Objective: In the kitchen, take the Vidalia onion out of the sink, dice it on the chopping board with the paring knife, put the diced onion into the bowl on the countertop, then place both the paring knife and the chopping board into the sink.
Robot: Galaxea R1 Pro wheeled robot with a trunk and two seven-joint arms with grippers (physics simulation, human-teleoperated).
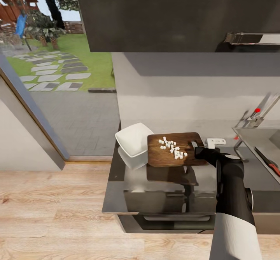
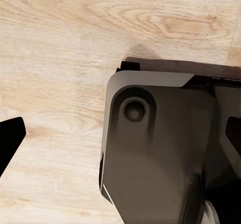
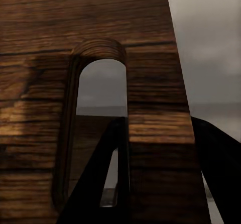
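Right arm point(image 1: 233, 209) fills the near foreground of the head view, black forearm reaching to the handle end of the chopping board point(image 1: 173, 151). Right gripper point(image 1: 199, 150) is clamped on that end; in the right wrist view one finger point(image 3: 100, 184) passes through the oval handle slot point(image 3: 100, 108), the other finger point(image 3: 221, 169) sits outside the board's edge. Board looks lifted off the countertop point(image 1: 124, 190), its reflection showing below. White bowl point(image 1: 134, 139) sits at the counter's left end, touching or just beside the board's left edge; cannot tell which. Diced onion point(image 1: 173, 148) lies scattered on the board's middle. Sink point(image 1: 264, 143) is cut off at the right frame edge, tap point(image 1: 256, 114) only partly visible. Paring knife point(image 1: 268, 161) lies in the sink, red handle cut off. Left gripper: only dark finger tips point(image 2: 10, 141) over wood floor point(image 2: 60, 58) and robot base point(image 2: 155, 148), spread apart, holding nothing.
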